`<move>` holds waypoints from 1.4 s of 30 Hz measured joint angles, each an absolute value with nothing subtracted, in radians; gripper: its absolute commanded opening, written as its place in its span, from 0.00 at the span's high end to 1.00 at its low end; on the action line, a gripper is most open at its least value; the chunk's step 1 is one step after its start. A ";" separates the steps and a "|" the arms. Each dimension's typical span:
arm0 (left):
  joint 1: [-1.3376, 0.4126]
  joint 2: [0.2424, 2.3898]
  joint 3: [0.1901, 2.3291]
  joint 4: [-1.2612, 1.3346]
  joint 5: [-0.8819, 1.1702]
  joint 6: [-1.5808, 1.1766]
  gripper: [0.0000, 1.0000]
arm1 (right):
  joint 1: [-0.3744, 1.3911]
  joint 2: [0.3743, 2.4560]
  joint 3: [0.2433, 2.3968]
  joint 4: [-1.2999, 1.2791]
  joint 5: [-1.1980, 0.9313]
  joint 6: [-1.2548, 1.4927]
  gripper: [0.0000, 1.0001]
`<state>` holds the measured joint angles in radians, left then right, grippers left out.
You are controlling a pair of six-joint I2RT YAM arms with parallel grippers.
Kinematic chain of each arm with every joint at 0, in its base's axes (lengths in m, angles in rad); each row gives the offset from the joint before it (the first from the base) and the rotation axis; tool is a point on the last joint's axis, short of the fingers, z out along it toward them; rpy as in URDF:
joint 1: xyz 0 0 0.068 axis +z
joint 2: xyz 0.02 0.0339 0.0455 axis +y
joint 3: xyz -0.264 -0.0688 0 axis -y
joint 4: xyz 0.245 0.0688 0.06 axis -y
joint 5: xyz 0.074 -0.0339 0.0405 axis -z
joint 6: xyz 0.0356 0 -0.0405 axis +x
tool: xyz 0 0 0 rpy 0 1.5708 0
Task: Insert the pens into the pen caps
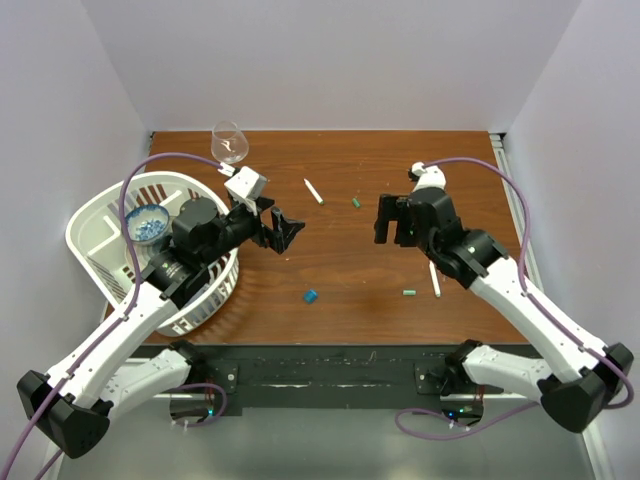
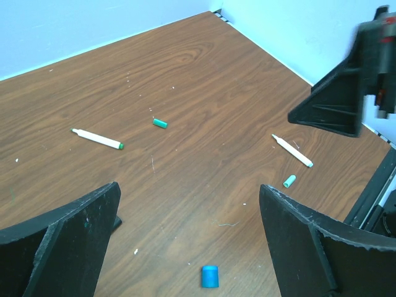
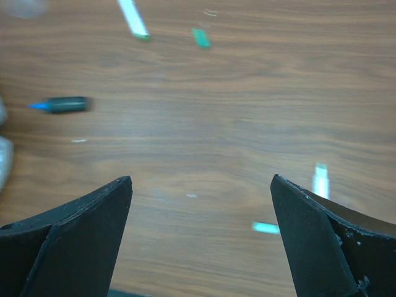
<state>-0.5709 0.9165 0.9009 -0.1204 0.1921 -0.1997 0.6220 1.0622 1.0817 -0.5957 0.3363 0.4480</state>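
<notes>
1. The left gripper is released, its jaws spread wide and empty, over the brown wooden table at 9 o'clock of its centre.
2. The right gripper is also released and empty, at 3 o'clock.
3. One slim white plastic pen lies at 12 o'clock, with a stubby green plastic cap near it at 1 o'clock, apart.
4. A second white pen lies at 4 o'clock, with a second green cap beside it, not touching.
5. The short blue plastic cap lies alone at 6 o'clock.
</notes>
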 measured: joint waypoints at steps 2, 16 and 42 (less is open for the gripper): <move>-0.571 0.916 0.901 -0.120 0.192 -0.200 0.00 | 0.604 1.137 1.130 -0.659 0.406 0.418 0.02; -0.571 0.927 0.892 -0.112 0.220 -0.221 0.00 | 0.192 1.454 1.063 -0.780 0.368 0.309 0.54; -0.572 0.963 0.888 -0.112 0.250 -0.227 0.01 | 0.134 1.658 0.968 -0.694 0.162 0.289 0.72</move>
<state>-0.5720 0.9630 0.8883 -0.1116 0.2504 -0.2272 0.1345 1.6581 0.9680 -0.6945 0.1616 0.2890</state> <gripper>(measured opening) 0.997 0.336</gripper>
